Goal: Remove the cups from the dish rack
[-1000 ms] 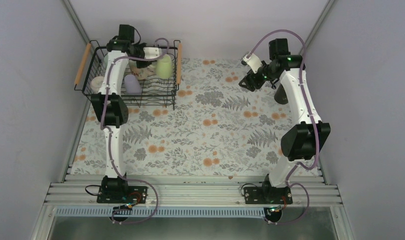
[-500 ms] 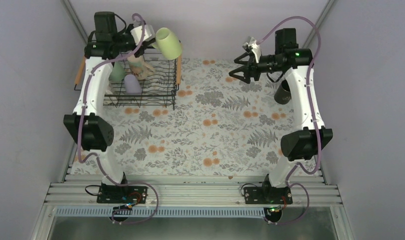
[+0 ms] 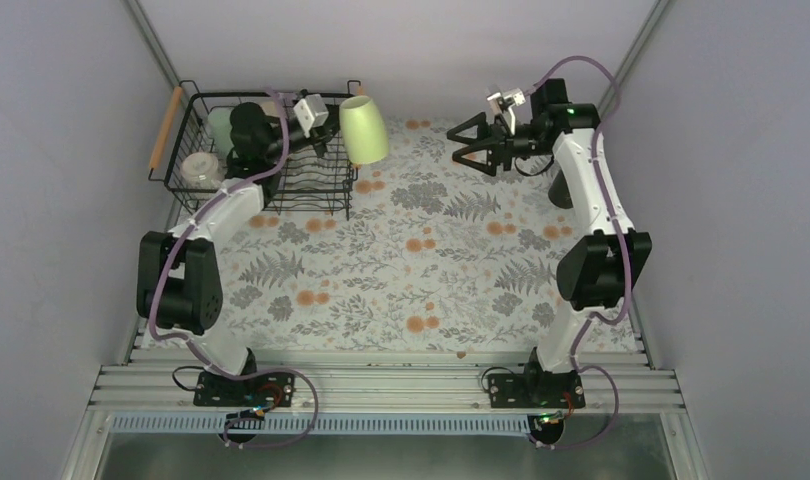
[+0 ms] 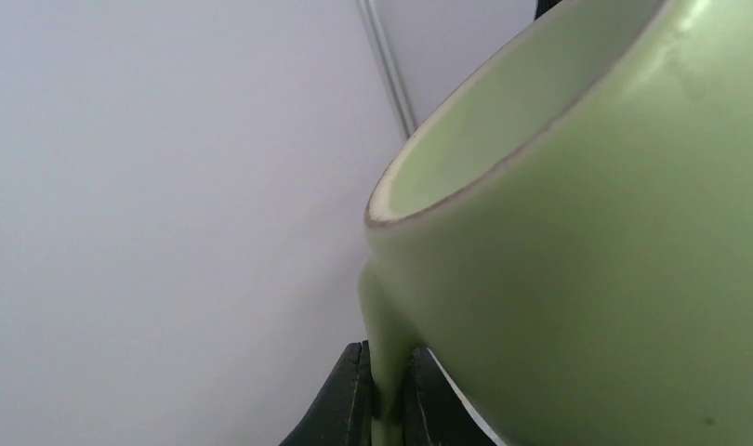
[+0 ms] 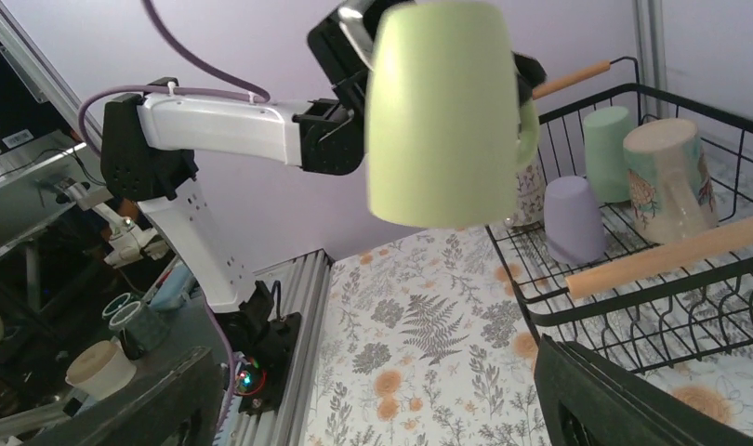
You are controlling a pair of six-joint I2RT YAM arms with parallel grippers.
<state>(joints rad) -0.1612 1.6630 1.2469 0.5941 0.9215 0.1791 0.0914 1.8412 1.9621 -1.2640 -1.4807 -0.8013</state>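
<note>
My left gripper (image 3: 337,124) is shut on the handle of a light green mug (image 3: 364,130) and holds it in the air just right of the dish rack (image 3: 186,190). In the left wrist view the fingers (image 4: 354,395) pinch the mug's handle (image 4: 384,344). My right gripper (image 3: 469,144) is open and empty, facing the mug from the right with a gap between them. The right wrist view shows the mug (image 5: 438,111) tilted, and in the rack (image 5: 633,302) a lavender cup (image 5: 573,218), a mint green cup (image 5: 607,153) and a beige patterned cup (image 5: 666,181).
A black cup (image 3: 558,188) stands on the floral tablecloth (image 3: 421,270) by the right arm near the right wall. A white patterned mug sits in the rack's left part. Pale lavender walls close in at left, right and back.
My left gripper has lifted the light green mug out of the rack and swung it to the right of it. My right gripper has turned toward the mug and stayed open.
</note>
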